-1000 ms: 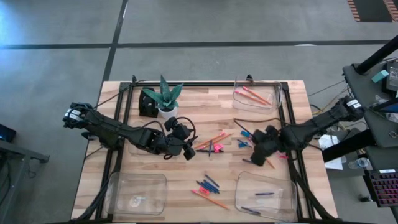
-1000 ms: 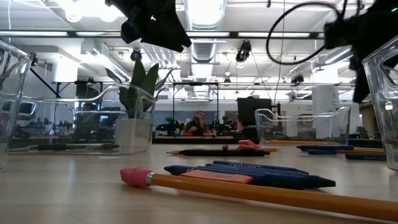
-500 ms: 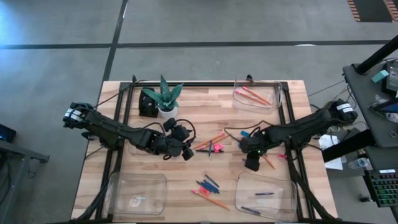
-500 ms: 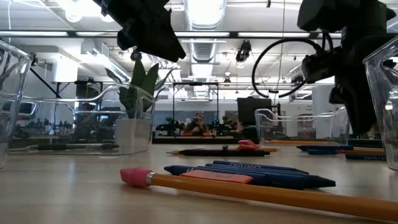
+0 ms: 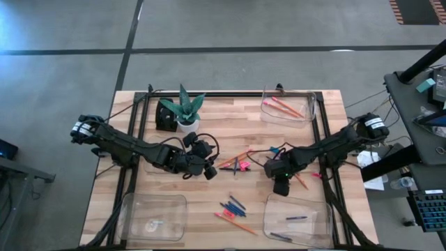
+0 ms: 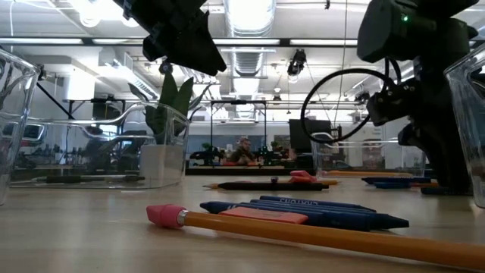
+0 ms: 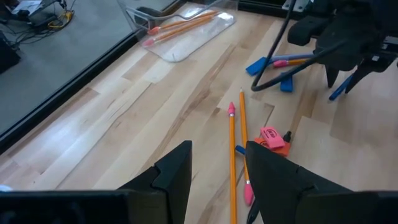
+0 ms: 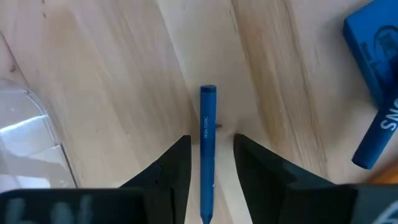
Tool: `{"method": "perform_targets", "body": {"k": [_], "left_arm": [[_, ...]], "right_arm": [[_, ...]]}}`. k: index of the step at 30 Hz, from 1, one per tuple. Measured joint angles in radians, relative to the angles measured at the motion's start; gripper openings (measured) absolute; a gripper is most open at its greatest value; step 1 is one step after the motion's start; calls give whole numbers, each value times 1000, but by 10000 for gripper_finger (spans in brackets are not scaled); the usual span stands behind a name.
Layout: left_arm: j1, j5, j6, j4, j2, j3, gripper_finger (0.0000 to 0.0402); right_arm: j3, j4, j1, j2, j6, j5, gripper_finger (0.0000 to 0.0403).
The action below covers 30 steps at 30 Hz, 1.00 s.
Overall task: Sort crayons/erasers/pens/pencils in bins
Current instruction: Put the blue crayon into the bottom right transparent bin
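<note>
Right gripper (image 8: 208, 171), fingers narrowly parted, straddles a slim blue crayon (image 8: 207, 124) on pale butcher-block table (image 5: 244, 132). Left gripper (image 5: 209, 169), fingers narrowly apart, empty, at nine o'clock from it. Grey concrete floor (image 5: 63, 90).

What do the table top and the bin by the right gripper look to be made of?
The table top looks like pale wood with a smooth finish, shown by its jointed strips and grain. The bin beside the right gripper looks like clear glossy plastic, since the wood shows through.
</note>
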Motion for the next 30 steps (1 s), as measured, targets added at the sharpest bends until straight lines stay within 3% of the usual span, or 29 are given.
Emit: {"method": "perform_targets", "body": {"k": [12, 20, 30], "left_arm": [[0, 0, 0, 0, 0, 0, 137], [0, 0, 0, 2, 0, 0, 137], [0, 0, -1, 6, 0, 1, 137]], "right_arm": [[0, -11, 6, 3, 22, 64, 18], [7, -16, 12, -25, 23, 68, 16], [12, -21, 12, -183, 43, 153, 14]]}}
